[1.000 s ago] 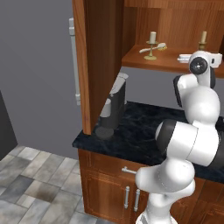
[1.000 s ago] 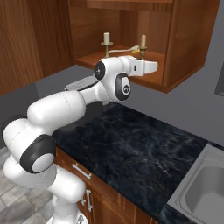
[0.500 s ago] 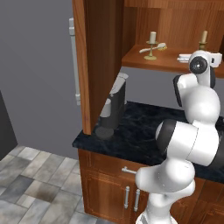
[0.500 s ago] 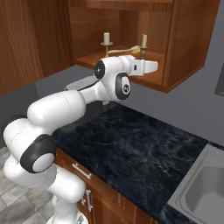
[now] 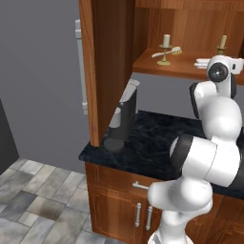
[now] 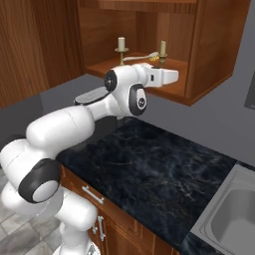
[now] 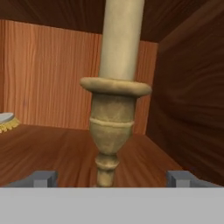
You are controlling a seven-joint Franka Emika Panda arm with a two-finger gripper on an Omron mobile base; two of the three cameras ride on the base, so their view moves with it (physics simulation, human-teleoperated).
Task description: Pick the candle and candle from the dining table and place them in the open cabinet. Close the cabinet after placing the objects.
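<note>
Standing upright on the cabinet (image 5: 181, 66) shelf: taper candle (image 7: 119, 87), close before the claw (image 7: 111, 178), tips spread wide on either side, gripping nothing. Second candle (image 6: 121, 46) further left on the shelf, beside a brush (image 6: 142, 57). Seen from the base: arm reaching up and forward, hand level at the shelf edge above the black surface (image 6: 149, 174).
</note>
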